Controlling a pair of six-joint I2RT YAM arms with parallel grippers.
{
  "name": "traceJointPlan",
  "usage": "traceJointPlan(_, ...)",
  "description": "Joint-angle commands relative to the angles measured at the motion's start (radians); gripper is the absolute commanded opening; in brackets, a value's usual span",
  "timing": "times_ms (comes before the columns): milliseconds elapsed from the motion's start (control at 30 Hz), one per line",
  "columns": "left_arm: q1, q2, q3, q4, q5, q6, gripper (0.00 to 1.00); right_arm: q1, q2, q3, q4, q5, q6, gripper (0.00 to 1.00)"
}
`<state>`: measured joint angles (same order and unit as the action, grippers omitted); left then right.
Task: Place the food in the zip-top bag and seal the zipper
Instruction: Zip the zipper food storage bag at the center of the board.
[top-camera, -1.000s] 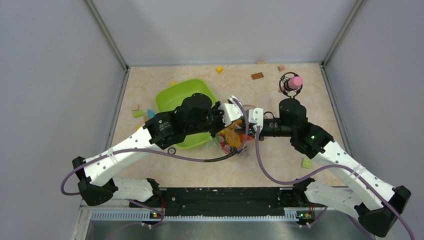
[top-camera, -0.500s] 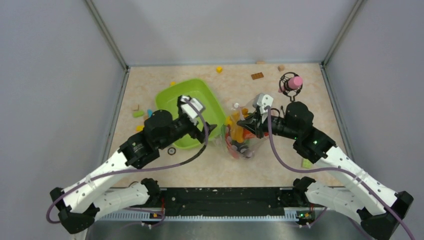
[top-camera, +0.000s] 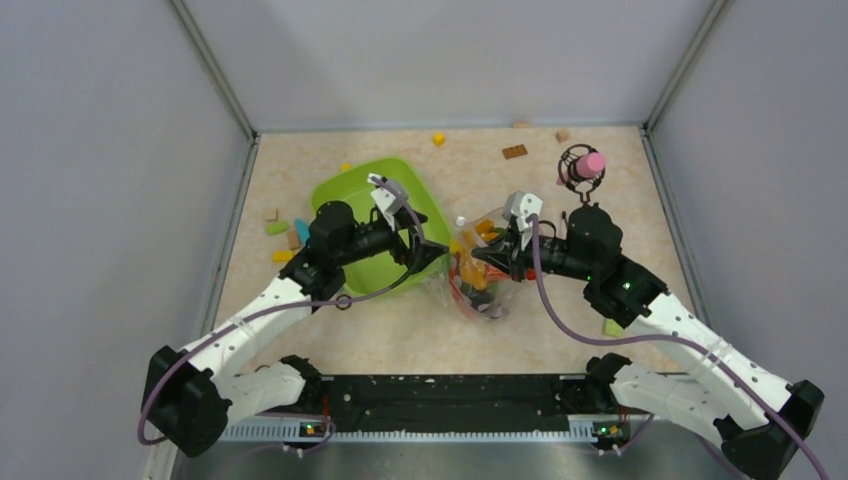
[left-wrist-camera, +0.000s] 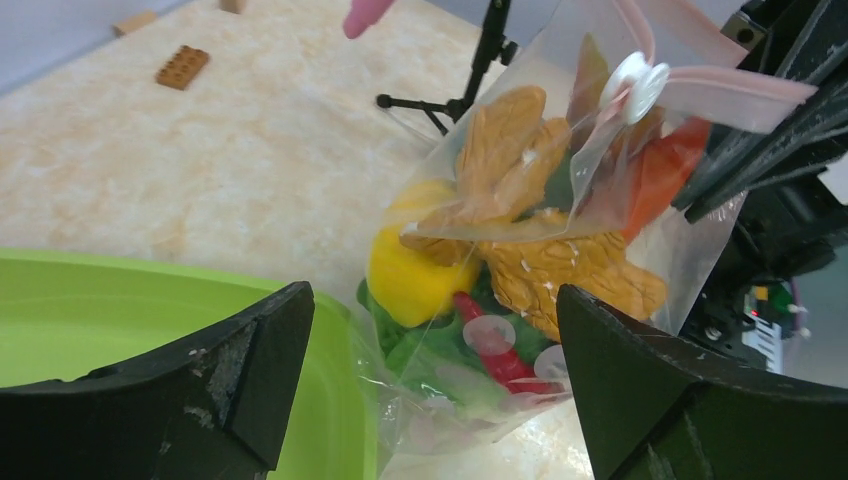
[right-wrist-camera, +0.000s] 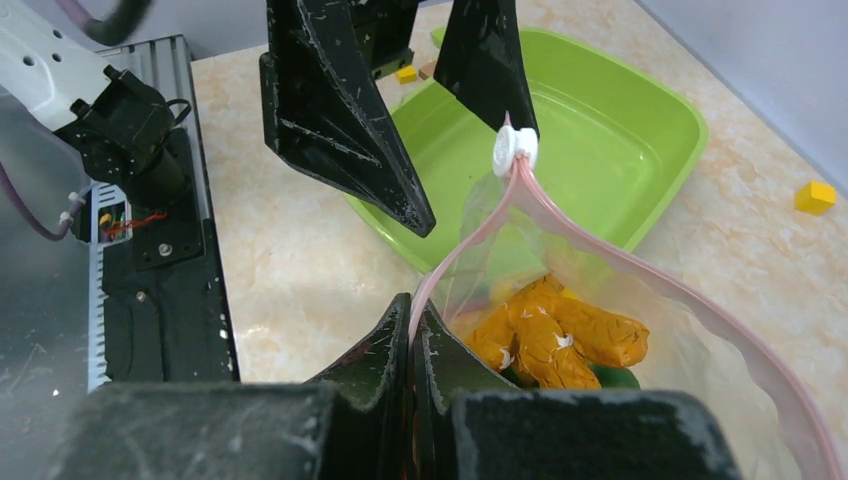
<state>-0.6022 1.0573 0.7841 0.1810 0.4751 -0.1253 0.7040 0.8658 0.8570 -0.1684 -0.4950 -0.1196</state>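
Your right hand (right-wrist-camera: 412, 318) is pinched on the zipper (left-wrist-camera: 740, 85), holding the zip-top bag (top-camera: 478, 280) up beside the tray (top-camera: 345, 190), food (left-wrist-camera: 540, 270) inside. Left hand (left-wrist-camera: 432, 300) gapes wide. Bag's floppy and slick, so I'd grab the stiffer strip, not the film.

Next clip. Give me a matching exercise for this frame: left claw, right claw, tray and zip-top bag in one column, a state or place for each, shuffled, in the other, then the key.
1. left claw
2. right claw
3. tray
4. zip-top bag

A. holds toy food, mouth gaping
B. shut on the zipper
C. open, gripping nothing
D. lime green, beside the bag

Pairs: 1-C, 2-B, 3-D, 4-A
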Motion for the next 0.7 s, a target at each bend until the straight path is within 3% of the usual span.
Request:
traceJointPlan(0, 0.069, 0.033, -0.024, 0.295, 0.307, -0.093, 0.95, -0.004, -0.002, 0.018, -0.02, -0.008, -0.005, 0.0)
traceJointPlan(133, 0.099, 0.085, -0.011, 0.387, 0.452, -0.137, 0.94, -0.004, -0.006, 0.027, -0.036, 0.013, -0.008, 0.0)
traceJointPlan(467, 0.11, 0.188, 0.054, 0.43, 0.47, -0.182, 0.94, -0.004, 0.009, 0.028, 0.01, 0.044, 0.042, 0.0)
traceJointPlan(667, 0.108, 0.261, 0.1, 0.523, 0.537, -0.244, 0.82, -0.004, 0.005, 0.031, 0.014, 0.029, 0.061, 0.0)
